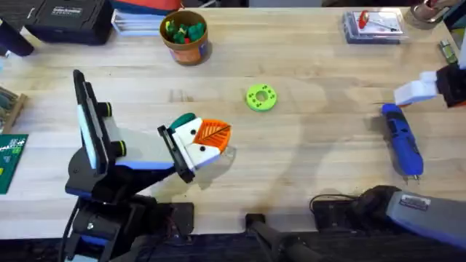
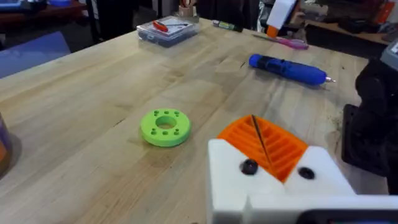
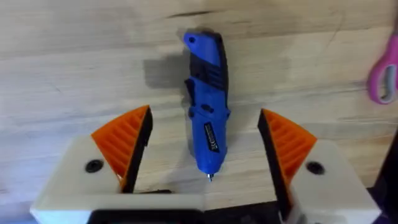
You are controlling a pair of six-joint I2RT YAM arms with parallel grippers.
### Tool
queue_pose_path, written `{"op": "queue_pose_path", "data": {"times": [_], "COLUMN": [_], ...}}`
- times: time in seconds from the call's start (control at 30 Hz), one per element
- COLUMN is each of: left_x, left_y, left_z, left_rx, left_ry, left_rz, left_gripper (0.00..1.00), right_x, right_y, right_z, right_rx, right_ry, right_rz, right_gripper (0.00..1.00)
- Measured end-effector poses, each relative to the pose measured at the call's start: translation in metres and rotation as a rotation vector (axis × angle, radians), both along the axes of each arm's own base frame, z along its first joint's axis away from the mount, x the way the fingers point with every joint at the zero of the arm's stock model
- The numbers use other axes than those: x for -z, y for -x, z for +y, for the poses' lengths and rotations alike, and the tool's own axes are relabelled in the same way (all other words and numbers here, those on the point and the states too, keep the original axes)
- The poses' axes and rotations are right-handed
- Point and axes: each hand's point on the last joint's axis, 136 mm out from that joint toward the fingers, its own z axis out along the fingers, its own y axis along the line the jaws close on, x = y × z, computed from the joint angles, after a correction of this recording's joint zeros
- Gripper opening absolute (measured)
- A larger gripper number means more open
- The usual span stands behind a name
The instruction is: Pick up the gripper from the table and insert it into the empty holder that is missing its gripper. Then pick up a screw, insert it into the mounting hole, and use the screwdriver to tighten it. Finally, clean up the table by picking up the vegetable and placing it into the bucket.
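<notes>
My left gripper (image 1: pixel 212 135) is low over the table's middle, its orange ribbed pads (image 2: pixel 280 149) pressed together with nothing seen between them. A teal-green vegetable (image 1: pixel 185 120) peeks out on its far side, partly hidden; contact cannot be told. The blue screwdriver (image 1: pixel 403 142) lies on the table at the right, also seen as the screwdriver (image 2: pixel 286 67) from the left wrist. My right gripper (image 3: pixel 205 118) is open above it, one orange pad on each side of the screwdriver (image 3: pixel 208 93). The orange-brown bucket (image 1: pixel 186 36) with toy pieces stands at the back. The loose gripper piece, the holder and the screw are out of view.
A lime-green disc with holes (image 1: pixel 261 97) lies mid-table, right of the left gripper. At the back right stands a clear box (image 1: pixel 373 25), and pink scissors (image 3: pixel 382 68) lie near the screwdriver. A black case (image 1: pixel 69 18) sits at the back left, a green board (image 1: pixel 11 156) at the left edge.
</notes>
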Motion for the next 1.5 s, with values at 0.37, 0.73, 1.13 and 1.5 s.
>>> {"op": "queue_pose_path", "data": {"times": [0.37,0.73,1.13,1.5], "left_x": [0.000,0.000,0.000,0.000], "left_y": [0.000,0.000,0.000,0.000], "left_z": [0.000,0.000,0.000,0.000], "left_rx": [0.000,0.000,0.000,0.000], "left_ry": [0.000,0.000,0.000,0.000], "left_rz": [0.000,0.000,0.000,0.000], "left_gripper": [0.009,0.009,0.009,0.009], "right_x": [0.075,0.105,0.118,0.119], "right_y": [0.001,-0.003,0.000,0.001], "right_z": [-0.017,-0.021,-0.024,-0.021], "right_rx": [-0.005,-0.023,-0.020,-0.019], "right_ry": [-0.146,-0.171,-0.153,-0.170], "right_rz": [0.213,0.250,0.254,0.254], "right_gripper": [0.993,0.994,0.541,0.024]}}
